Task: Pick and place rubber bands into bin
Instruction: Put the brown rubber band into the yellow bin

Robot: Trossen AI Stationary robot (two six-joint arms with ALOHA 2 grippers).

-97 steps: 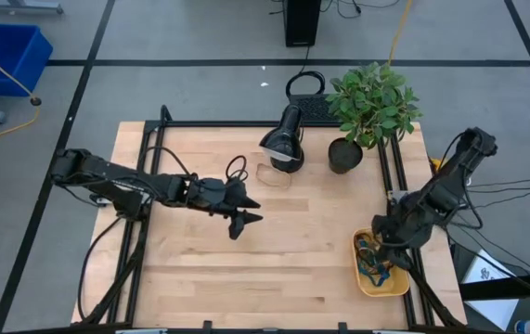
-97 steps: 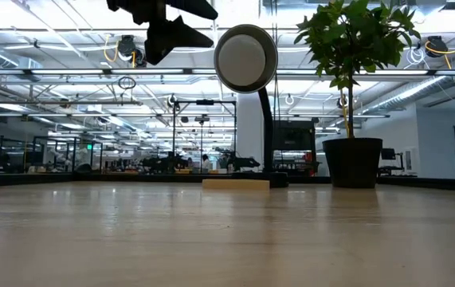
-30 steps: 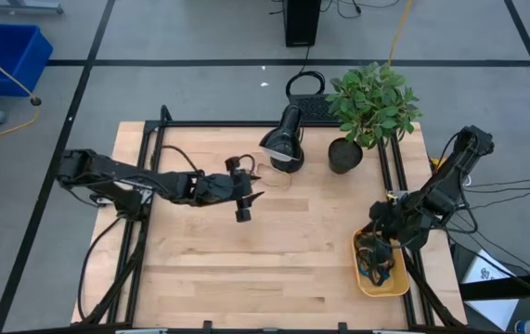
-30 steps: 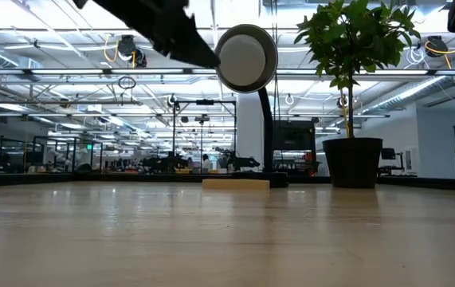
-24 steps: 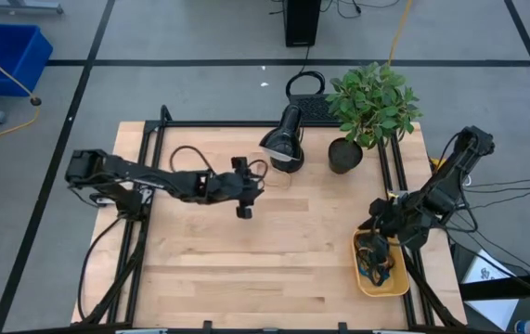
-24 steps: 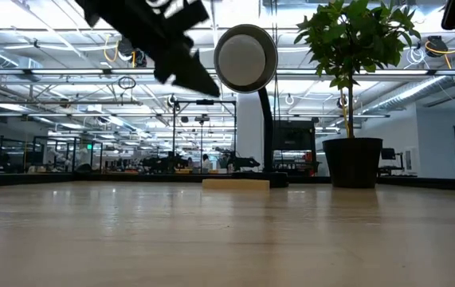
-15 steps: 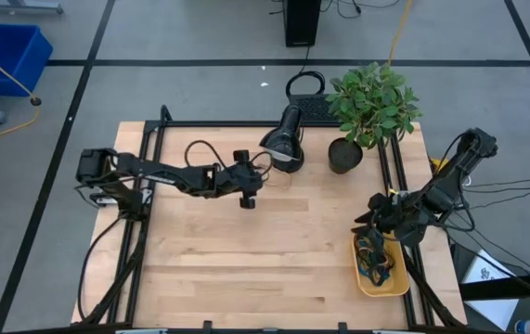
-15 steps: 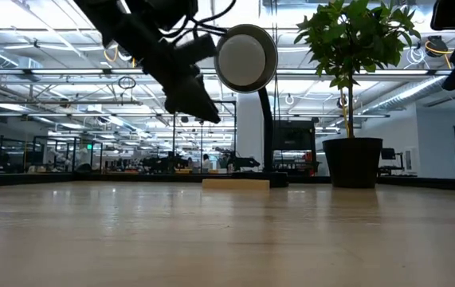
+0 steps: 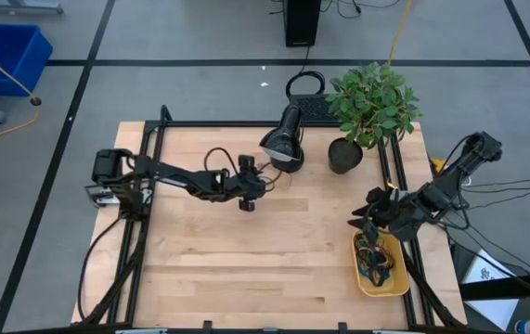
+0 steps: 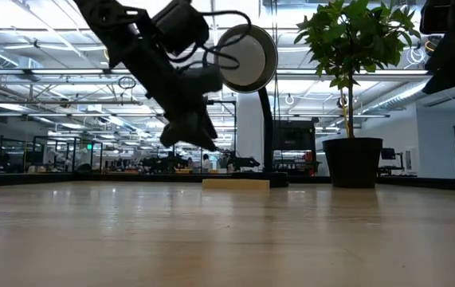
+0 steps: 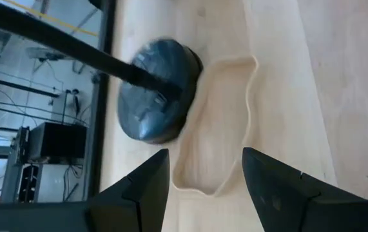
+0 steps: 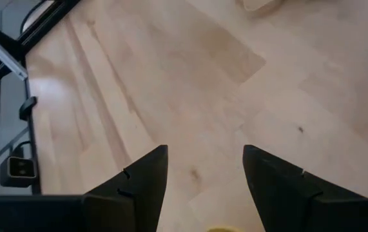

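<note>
rubber bands [image 9: 374,258] lie tangled in the yellow bin [image 9: 396,284] at the bench's [image 9: 246,269] near right corner, single colours hard to separate. right pincer [image 9: 368,215] hangs released just past the bin's far end. farther off, left pincer [image 11: 202,169], released, hovers over a pale loop [image 11: 217,122] beside the lamp base [image 11: 156,90].

Colour rundown: table [image 9: 246,250] is pale blond wood grain with a black frame, bin [image 9: 396,281] is yellow-orange with dark, blue and orange rubber bands [image 9: 372,261] inside, both arms are black, lamp [image 9: 283,144] black, plant [image 9: 371,102] green, crate [image 9: 9,56] bright blue.
</note>
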